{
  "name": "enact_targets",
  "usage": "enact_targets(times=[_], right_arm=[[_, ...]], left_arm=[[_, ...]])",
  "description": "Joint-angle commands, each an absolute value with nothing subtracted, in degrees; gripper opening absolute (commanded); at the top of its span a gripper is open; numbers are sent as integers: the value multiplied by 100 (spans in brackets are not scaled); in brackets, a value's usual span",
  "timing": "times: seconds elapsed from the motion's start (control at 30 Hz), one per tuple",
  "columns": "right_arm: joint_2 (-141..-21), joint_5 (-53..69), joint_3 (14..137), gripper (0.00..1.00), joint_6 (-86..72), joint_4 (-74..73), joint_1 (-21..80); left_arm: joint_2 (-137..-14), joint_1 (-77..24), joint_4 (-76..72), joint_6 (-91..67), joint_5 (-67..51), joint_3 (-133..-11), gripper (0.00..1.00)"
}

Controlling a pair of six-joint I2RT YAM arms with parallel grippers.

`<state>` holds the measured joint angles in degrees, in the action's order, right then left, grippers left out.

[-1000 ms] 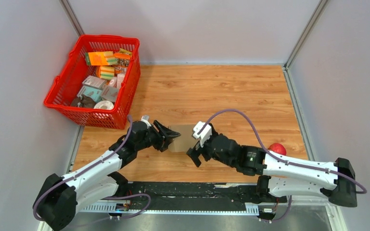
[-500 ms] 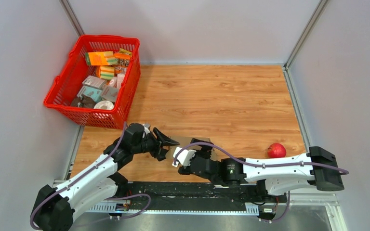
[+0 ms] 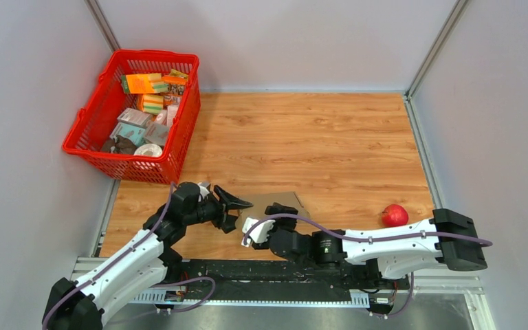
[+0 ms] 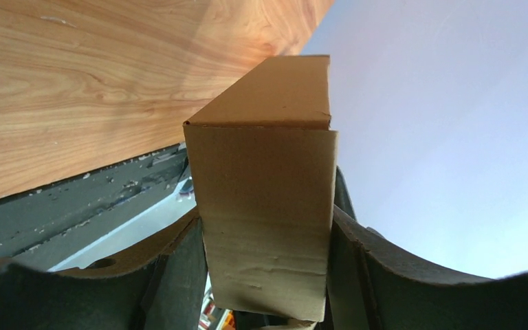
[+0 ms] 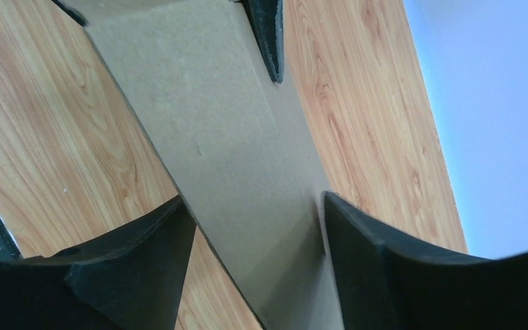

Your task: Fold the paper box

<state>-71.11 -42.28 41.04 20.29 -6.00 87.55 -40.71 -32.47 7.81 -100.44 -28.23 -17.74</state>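
The paper box is a small oblong carton of plain brown cardboard, held just above the table near its front edge. My left gripper grips its left end. In the left wrist view the box sits clamped between both fingers of the left gripper. My right gripper comes at the box from the near side. In the right wrist view the right gripper straddles the box, and both fingertips touch its long edges.
A red mesh basket full of printed packets stands at the back left. A red ball lies on the wood at the right. Grey walls close in the table on three sides.
My right gripper swung from the box's right side round to its near side and narrowed its jaws onto it. The left gripper kept hold and drew the box slightly nearer.
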Motion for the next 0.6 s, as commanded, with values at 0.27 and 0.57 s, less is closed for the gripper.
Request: enact_targets(times=[0.27,0.57], right_arm=[[-7146,-4859,3876,48,2066,27,8956],[-6926,-5098,3990,39,1038,-939,8947]], left_arm=[[-3402,-3261,1484,-9590,-2577,-2020,80],[-2067,-3261,4092,-8000,-442,-2785,81]])
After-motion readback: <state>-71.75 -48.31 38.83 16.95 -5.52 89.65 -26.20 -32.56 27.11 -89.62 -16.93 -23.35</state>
